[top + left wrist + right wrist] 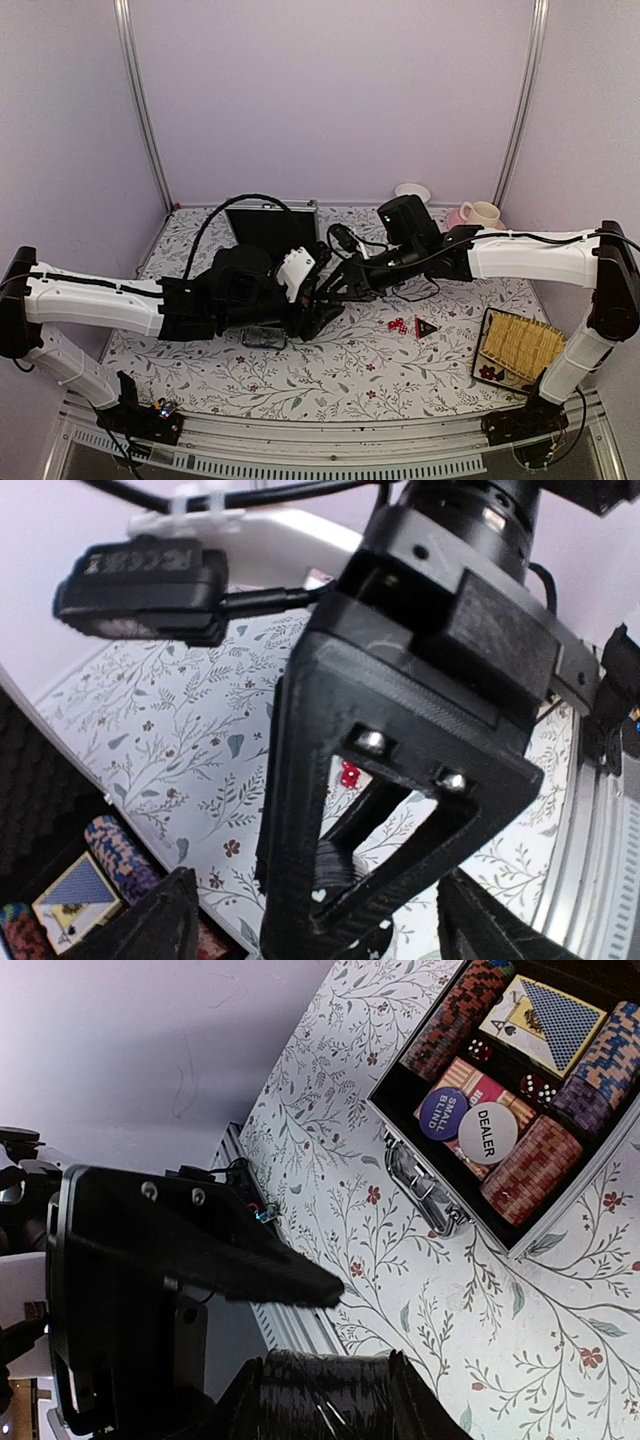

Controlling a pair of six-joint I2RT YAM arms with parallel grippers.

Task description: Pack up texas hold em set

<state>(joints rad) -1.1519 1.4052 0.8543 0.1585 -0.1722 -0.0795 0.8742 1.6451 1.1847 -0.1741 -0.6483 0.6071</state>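
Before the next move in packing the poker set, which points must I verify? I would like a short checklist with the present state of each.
1. Case open, lid upright: ok.
2. Left gripper open: ok.
3. Right gripper firmly closed on the black ribbed stack: cannot tell.
4. Left fingers clear of the right gripper: not ok, it stands between them.
5. Free slot in the case for the stack: cannot tell, the case is only partly in view.
6. Red dice and triangular marker packed: not ok, both lie on the table.
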